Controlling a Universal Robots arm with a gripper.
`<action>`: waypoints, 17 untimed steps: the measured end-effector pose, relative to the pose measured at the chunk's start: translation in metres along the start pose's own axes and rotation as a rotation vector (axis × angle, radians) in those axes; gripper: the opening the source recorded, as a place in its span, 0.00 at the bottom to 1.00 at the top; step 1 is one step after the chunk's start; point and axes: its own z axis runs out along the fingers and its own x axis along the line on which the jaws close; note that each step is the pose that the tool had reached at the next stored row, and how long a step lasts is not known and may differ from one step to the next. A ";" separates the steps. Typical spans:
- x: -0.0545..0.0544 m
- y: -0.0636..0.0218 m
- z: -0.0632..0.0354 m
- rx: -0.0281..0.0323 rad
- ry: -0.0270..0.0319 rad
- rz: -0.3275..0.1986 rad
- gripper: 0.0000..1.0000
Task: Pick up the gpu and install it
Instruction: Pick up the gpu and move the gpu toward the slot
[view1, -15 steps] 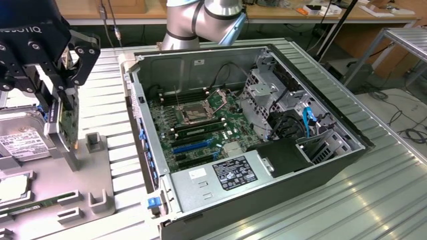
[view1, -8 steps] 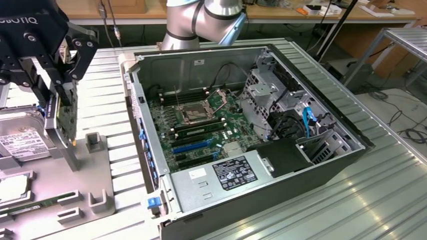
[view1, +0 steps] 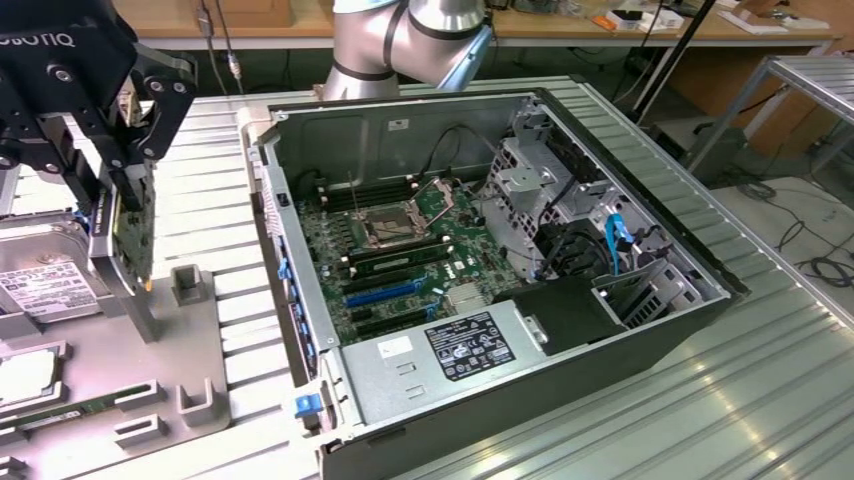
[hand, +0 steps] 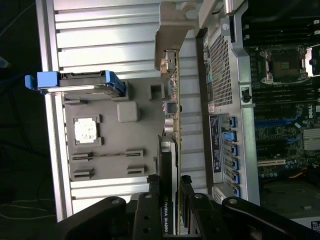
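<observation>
The gpu (view1: 130, 240) is a thin green-edged card that hangs upright at the exterior view's left, over the grey fixture tray (view1: 187, 340). My black gripper (view1: 114, 185) is shut on its upper part, one finger on each face. In the wrist view the gpu (hand: 173, 100) is edge-on, with its silver end bracket (hand: 167, 30) at the far end and its black shroud near the gripper (hand: 170, 200). Whether the card's lower edge touches the tray's stand I cannot tell. The open computer case (view1: 534, 105) lies to the exterior view's right of the card.
Inside the case are the motherboard (view1: 400, 250) with blue slots (view1: 380, 295), drive cages and cables. On the tray sit a silver hard drive (view1: 47, 285), a processor chip (view1: 27, 370) and a green memory stick (view1: 67, 410). Ribbed metal table all around.
</observation>
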 end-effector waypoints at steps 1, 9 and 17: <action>0.000 0.0000 0.0000 0.0000 0.0000 0.000 0.27; -0.004 0.0003 0.0001 0.0000 0.0000 0.000 0.27; -0.020 0.0016 0.0005 0.0000 0.0000 0.000 0.27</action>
